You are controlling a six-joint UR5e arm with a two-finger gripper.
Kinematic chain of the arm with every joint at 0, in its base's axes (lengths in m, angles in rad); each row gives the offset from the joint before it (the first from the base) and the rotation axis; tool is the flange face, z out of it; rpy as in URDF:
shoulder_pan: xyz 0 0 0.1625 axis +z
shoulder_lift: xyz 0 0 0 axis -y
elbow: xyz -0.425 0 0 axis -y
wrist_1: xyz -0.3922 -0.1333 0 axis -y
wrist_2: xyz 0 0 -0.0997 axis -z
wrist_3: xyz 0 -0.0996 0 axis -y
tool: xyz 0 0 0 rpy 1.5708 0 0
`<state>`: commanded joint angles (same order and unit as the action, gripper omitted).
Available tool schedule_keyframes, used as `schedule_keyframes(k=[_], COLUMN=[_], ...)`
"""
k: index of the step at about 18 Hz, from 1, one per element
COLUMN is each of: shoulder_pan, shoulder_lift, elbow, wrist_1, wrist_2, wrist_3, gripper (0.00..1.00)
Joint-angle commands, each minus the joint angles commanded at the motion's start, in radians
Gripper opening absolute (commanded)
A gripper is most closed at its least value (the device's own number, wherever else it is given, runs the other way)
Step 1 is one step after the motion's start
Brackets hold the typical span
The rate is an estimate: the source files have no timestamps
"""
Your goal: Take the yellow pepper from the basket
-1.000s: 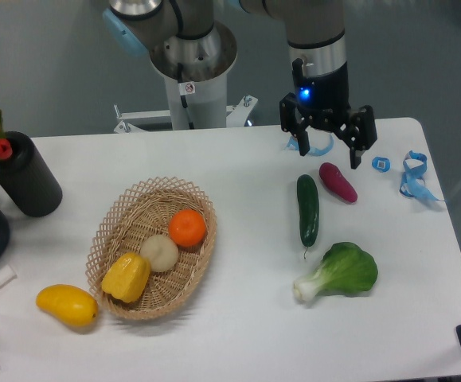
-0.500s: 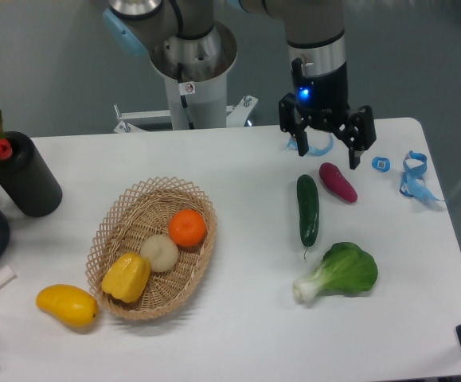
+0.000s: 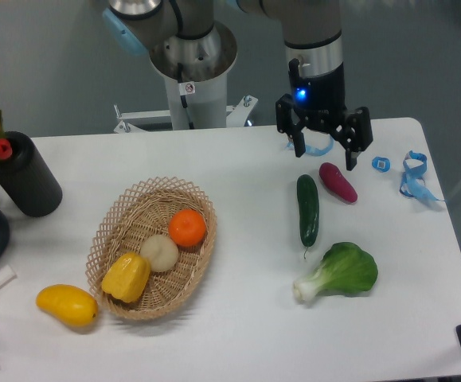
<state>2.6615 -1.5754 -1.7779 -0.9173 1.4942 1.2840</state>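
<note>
The yellow pepper lies in the near-left end of the tan wicker basket, beside a pale round vegetable and an orange. My gripper hangs open and empty over the far right of the table, just behind the cucumber and the purple vegetable, well away from the basket.
A yellow mango-like fruit lies outside the basket at its near left. A cucumber, a purple vegetable and a green leafy vegetable lie on the right. A black cylinder with red flowers stands at the left. Blue clips lie far right.
The gripper has shifted very slightly to the left; it stays open. Nothing else has moved.
</note>
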Motion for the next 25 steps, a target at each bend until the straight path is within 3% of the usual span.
schedule_keyframes(k=[4, 9, 14, 20, 22, 25], shoulder_pan=[-0.012, -0.037, -0.112, -0.27, -0.304, -0.342], shoulder_lift=[0.0, -0.002, -0.017, -0.098, -0.118, -0.156], elbow=[0.0, 0.0, 0.0, -0.006, -0.008, 0.005], wrist_1=[0.0, 0.015, 0.021, 0.021, 0.023, 0.026], wrist_2=[-0.037, -0.101, -0.104, -0.106, -0.106, -0.104], wrist_3=[-0.009, -0.169, -0.308, -0.501, -0.599, -0.637], gripper=[1.0, 1.0, 1.0, 1.0, 1.0, 1.0])
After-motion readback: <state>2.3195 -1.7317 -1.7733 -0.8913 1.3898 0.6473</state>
